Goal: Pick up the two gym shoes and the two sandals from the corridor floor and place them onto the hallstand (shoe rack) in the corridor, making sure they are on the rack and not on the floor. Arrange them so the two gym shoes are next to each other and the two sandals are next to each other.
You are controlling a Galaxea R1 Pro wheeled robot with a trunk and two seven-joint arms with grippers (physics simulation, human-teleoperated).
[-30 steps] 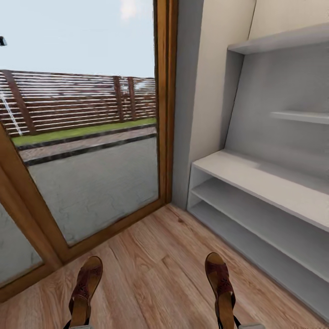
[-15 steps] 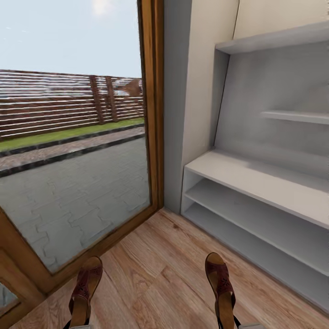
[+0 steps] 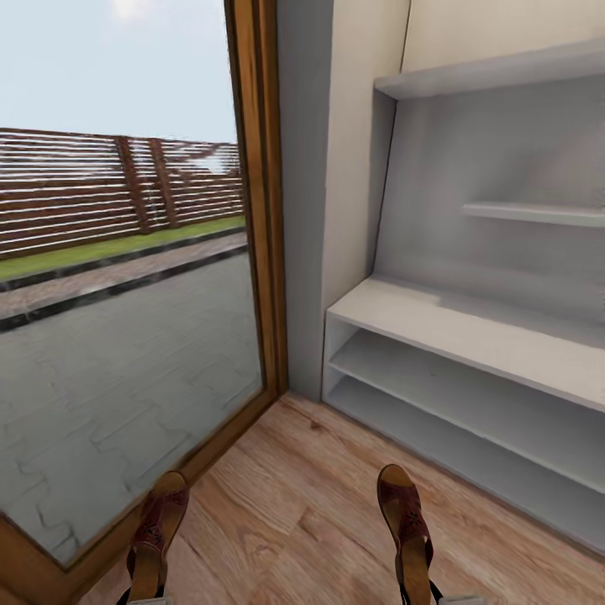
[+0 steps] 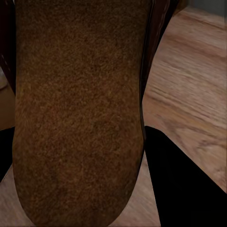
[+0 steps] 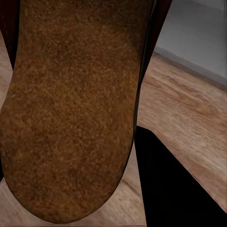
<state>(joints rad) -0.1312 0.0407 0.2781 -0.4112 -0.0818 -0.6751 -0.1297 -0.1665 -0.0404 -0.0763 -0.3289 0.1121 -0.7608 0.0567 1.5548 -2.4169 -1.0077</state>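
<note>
Over the last second the head view has swung so the hallstand [image 3: 470, 336] sits more squarely ahead, which puts the robot closer to facing its shelves. The 2 sandals are carried above the corridor floor [image 3: 311, 504] short of the hallstand, the left sandal [image 3: 155, 538] clenched in the left gripper and the right sandal [image 3: 405, 525] in the right gripper. Both shelves look bare, so placing the pair side by side seems next.

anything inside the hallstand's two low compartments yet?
Both low compartments of the hallstand look bare where visible; their right ends run out of frame. One sandal sits in each hand, above the floor.
</note>
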